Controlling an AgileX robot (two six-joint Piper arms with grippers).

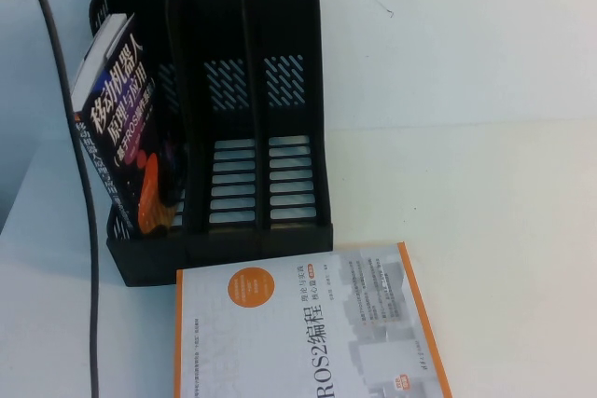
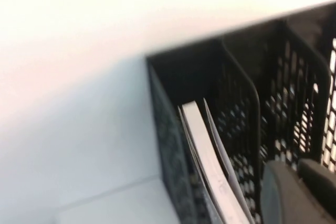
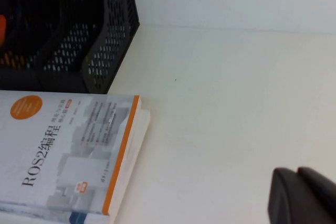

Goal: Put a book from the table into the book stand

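The black book [image 1: 121,128] with the white Chinese title stands tilted in the leftmost slot of the black book stand [image 1: 233,6], leaning to the left. In the left wrist view its page edge [image 2: 202,150] shows inside the stand [image 2: 236,93]. My left gripper [image 2: 300,182] is high up, to the left of the stand, shut and empty. My right gripper [image 3: 298,182] is shut and empty above the bare white table [image 3: 220,103], to the right of the stand [image 3: 94,40]. Only the left gripper shows in the high view, at the top-left corner.
A white book with an orange edge reading "ROS2" [image 1: 298,333] lies flat on the table [image 1: 485,193] in front of the stand; it also shows in the right wrist view [image 3: 68,145]. A dark cable [image 1: 84,184] hangs down at the left.
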